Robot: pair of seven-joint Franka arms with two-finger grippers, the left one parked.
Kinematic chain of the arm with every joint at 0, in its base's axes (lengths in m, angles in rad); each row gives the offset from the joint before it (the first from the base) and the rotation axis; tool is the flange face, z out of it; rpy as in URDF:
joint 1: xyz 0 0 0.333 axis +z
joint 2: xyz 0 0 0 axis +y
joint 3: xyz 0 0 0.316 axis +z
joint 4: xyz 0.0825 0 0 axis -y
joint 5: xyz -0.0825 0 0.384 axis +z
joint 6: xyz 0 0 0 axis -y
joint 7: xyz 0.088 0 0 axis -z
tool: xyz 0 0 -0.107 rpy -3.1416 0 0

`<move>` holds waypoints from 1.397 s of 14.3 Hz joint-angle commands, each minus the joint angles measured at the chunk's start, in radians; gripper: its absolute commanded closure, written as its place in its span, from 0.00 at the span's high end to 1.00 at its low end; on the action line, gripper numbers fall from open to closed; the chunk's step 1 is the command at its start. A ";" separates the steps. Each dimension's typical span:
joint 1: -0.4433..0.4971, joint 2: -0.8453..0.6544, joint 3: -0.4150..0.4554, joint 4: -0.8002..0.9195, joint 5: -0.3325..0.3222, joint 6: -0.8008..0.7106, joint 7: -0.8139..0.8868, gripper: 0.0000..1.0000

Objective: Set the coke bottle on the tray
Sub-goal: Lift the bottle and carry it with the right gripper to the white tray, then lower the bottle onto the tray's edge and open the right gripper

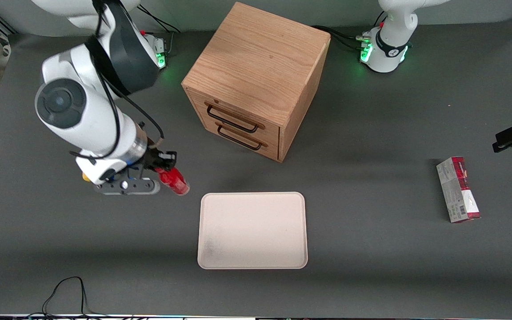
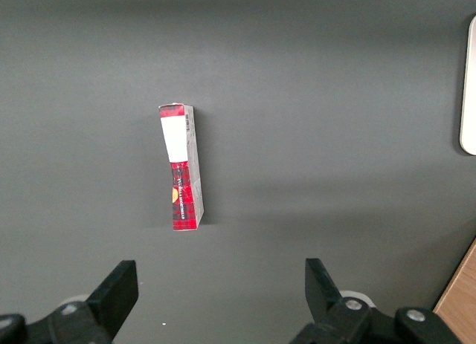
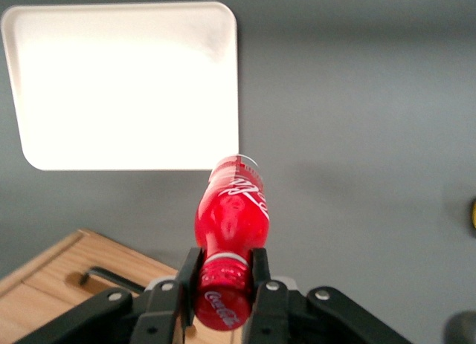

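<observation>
Claw (image 3: 223,273) w/ coke bottle (image 3: 232,210) above grey table (image 1: 371,266).

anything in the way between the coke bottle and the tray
Nothing visible. The gripper holds the coke bottle by its neck above bare table just beside the tray. The wooden cabinet sits farther from the front camera, off that path.

Front view: camera mounted high, facing the robots and looking steeply down on the whole tabletop (image 1: 371,266).

Right wrist view: camera on the working arm, close above its tool (image 3: 223,273), looking down along the coke bottle (image 3: 230,214) onto the tray (image 3: 119,84) and part of the cabinet (image 3: 44,299); all of these also appear in the front view.

Left wrist view: looks down at close range on the carton (image 2: 180,166), shared with the front view, plus one tray edge.
</observation>
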 commanded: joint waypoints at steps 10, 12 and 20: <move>-0.030 0.283 0.026 0.299 0.022 0.077 -0.018 0.00; -0.028 0.310 0.027 0.299 0.022 0.085 -0.018 0.00; -0.028 0.412 0.029 0.297 0.022 0.177 -0.020 0.00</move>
